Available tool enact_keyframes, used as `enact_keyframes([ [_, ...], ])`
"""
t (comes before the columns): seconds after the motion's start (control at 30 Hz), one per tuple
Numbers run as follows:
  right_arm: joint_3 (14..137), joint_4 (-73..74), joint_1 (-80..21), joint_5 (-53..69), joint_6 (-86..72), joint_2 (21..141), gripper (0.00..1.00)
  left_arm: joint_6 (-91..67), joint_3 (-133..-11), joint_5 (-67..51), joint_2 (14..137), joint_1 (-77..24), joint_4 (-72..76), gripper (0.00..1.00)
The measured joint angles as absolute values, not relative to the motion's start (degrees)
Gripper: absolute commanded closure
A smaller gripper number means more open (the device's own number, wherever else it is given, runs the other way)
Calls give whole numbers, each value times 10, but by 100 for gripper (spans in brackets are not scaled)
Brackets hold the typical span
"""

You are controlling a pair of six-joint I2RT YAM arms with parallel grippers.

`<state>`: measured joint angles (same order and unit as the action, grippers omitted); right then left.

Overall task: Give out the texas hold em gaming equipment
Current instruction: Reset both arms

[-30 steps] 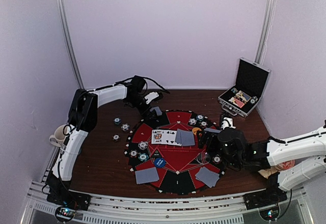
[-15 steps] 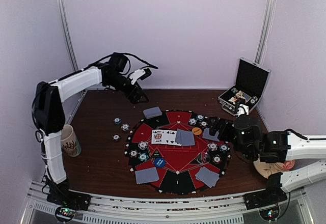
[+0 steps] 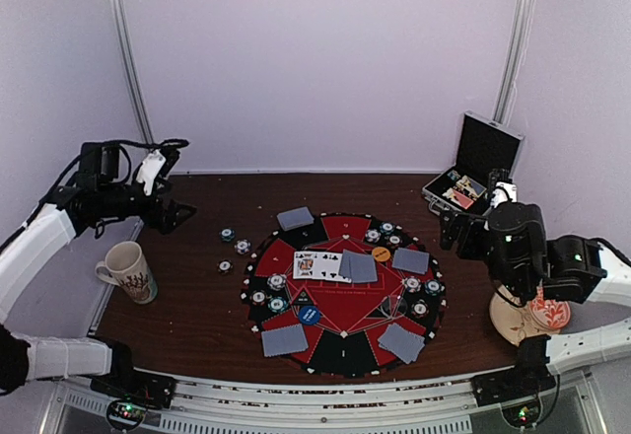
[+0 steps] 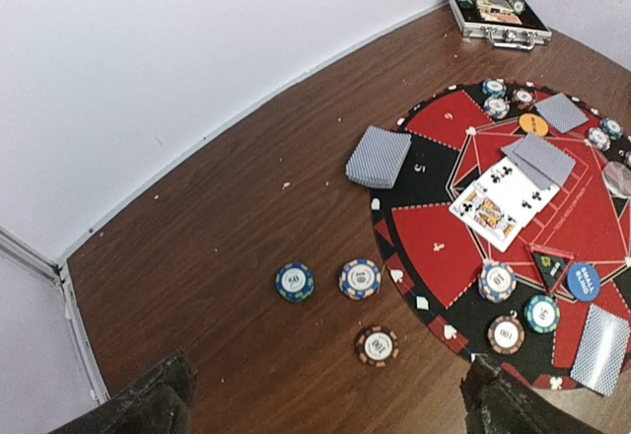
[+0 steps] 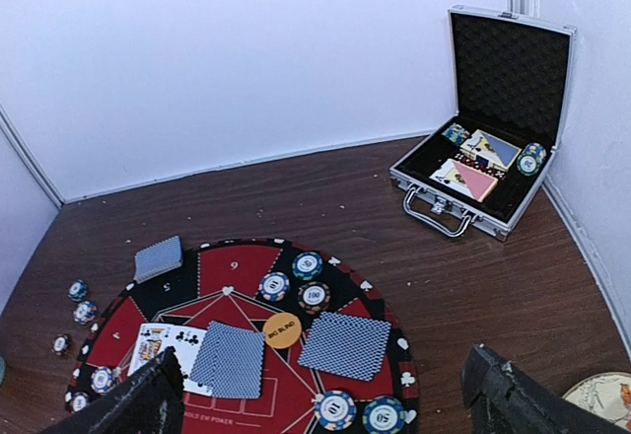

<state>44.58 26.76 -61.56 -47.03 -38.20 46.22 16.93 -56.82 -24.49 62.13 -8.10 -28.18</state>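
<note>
A round red-and-black poker mat point(image 3: 340, 296) lies mid-table. On it are face-up cards point(image 3: 315, 264), grey-blue-backed cards point(image 3: 410, 259), a card stack point(image 3: 295, 218) at its far edge, an orange button point(image 3: 382, 253), a blue button point(image 3: 310, 315) and several chips. Three chips point(image 4: 360, 278) lie on the wood left of the mat. My left gripper point(image 3: 173, 214) is open and empty, far left of the mat; its fingers point(image 4: 148, 409) frame the loose chips from above. My right gripper point(image 3: 455, 232) is open and empty, right of the mat; its fingers point(image 5: 532, 404) show to the right of the orange button point(image 5: 281, 330).
A patterned mug point(image 3: 128, 268) stands at the left table edge. An open silver-edged black case point(image 3: 473, 173) sits at the back right, also in the right wrist view point(image 5: 483, 168). A patterned plate point(image 3: 532, 316) lies under the right arm. Walls close in on three sides.
My left arm swung from the mat's far edge out to the far left, leaving the card stack there. My right arm drew back off the mat to the right, leaving a card.
</note>
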Motion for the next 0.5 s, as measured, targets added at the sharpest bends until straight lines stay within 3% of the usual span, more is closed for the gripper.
enact_keyframes([
  [0.2,434,286,-613,-486,-357,457,0,171,-451,-196,487,-81,-275,2],
  [0.5,401,265,-613,-475,-332,430,0,178,-374,-180,396,-81,-253,2],
])
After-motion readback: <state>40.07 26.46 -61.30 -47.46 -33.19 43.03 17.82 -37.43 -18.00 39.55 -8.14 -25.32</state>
